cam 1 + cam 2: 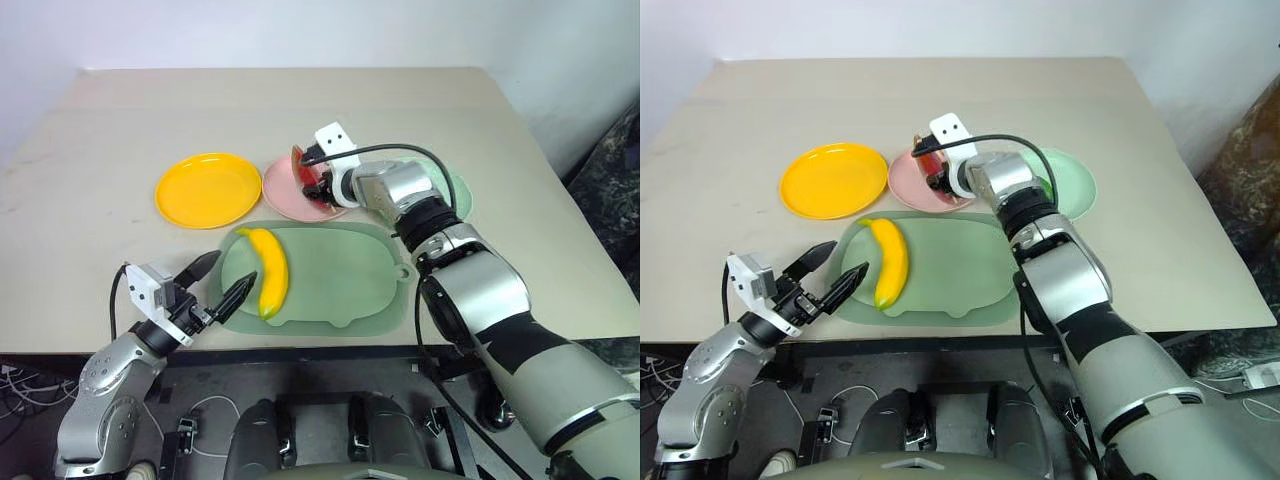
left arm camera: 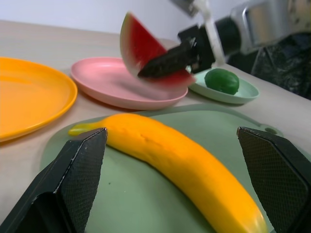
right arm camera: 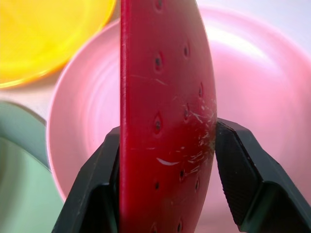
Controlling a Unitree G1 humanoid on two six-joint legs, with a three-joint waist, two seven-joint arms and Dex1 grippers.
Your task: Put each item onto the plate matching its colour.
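We note the red toy watermelon wedge with green rind (image 3: 165,116) clamped between the two black fingers of the right gripper (image 1: 318,182), one finger pressed on each flat face. It is held above the round shallow pink plastic plate (image 1: 290,192); from the left wrist view the wedge appears clear of the plate's surface, though we cannot tell for certain.

The pink plate sits mid-table, between two plates of the same shape. To its left, just beside it, lies the yellow-orange plastic plate (image 1: 207,188), bare. To its right lies the pale mint green plastic plate (image 1: 1075,185), partly hidden behind the right arm; the small round green toy fruit (image 2: 221,80) rests on it.

Nearer to us than the plates lies the large translucent green rounded mat (image 1: 340,275). The curved yellow toy banana (image 1: 268,270) lies on the mat's left part, its stem end pointing far and left, toward the yellow-orange plate.

The left gripper (image 1: 220,285) hovers at the near left edge of the mat, fingers spread wide apart and holding nothing, aimed toward the banana. It touches neither banana nor mat as far as we can see.

All of this rests on a beige table (image 1: 100,130).
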